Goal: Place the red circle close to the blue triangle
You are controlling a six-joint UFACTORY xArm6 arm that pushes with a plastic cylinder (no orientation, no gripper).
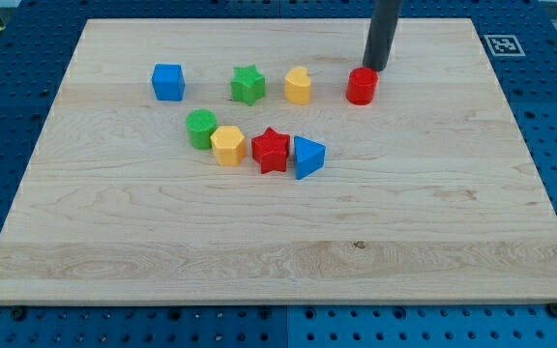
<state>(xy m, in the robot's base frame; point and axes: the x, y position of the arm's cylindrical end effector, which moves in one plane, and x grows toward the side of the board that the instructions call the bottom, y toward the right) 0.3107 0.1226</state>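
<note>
The red circle stands near the view's top, right of centre. The blue triangle lies lower down near the middle of the board, touching a red star on its left. My tip is just above and slightly right of the red circle, at its far edge, touching it or nearly so. The rod rises out of the view's top.
A yellow block, a green star and a blue cube line the top row left of the red circle. A green cylinder and a yellow block sit left of the red star. The wooden board lies on a blue pegboard.
</note>
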